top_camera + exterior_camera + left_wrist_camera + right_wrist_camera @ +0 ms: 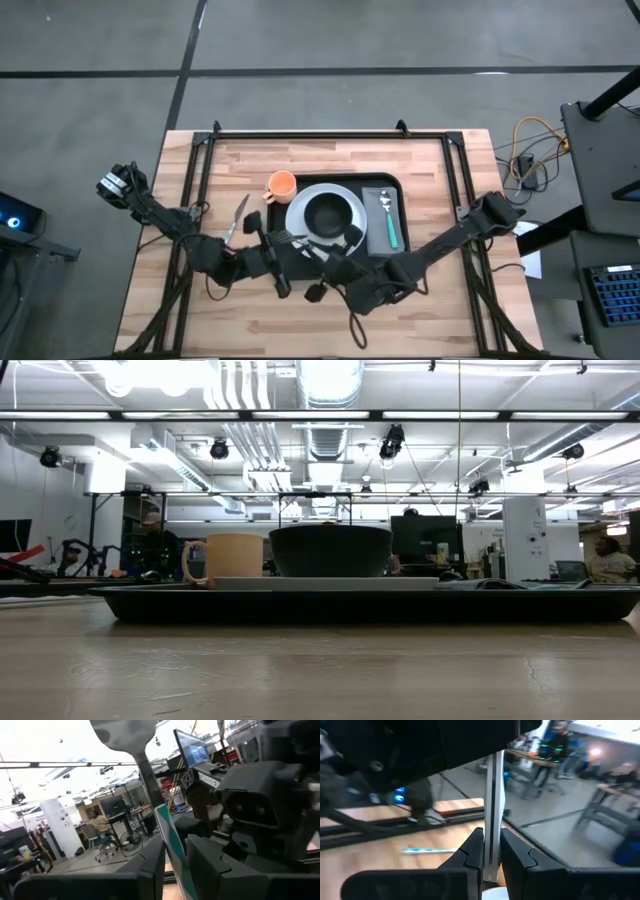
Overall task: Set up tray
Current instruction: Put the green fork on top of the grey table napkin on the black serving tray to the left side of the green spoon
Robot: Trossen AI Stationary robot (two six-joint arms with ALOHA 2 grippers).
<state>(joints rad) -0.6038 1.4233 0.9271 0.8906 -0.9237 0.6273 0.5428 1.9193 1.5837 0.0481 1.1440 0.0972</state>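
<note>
both hands meet near the tray (pixel 345 185): left hand (pixel 172 865) and right hand (pixel 490 857) each clamped on a utensil handle (pixel 175 850).

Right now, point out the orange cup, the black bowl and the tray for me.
orange cup (pixel 281 185), high view, its open top.
black bowl (pixel 326 213), high view, its dark inside.
tray (pixel 300 604), low view, its near rim wall.

Bench (pixel 330 320): pale planked wood, matt. Tray (pixel 360 604): black plastic, dull sheen. Plate (pixel 298 222): glossy white. Cup (pixel 282 184): smooth orange plastic.
</note>
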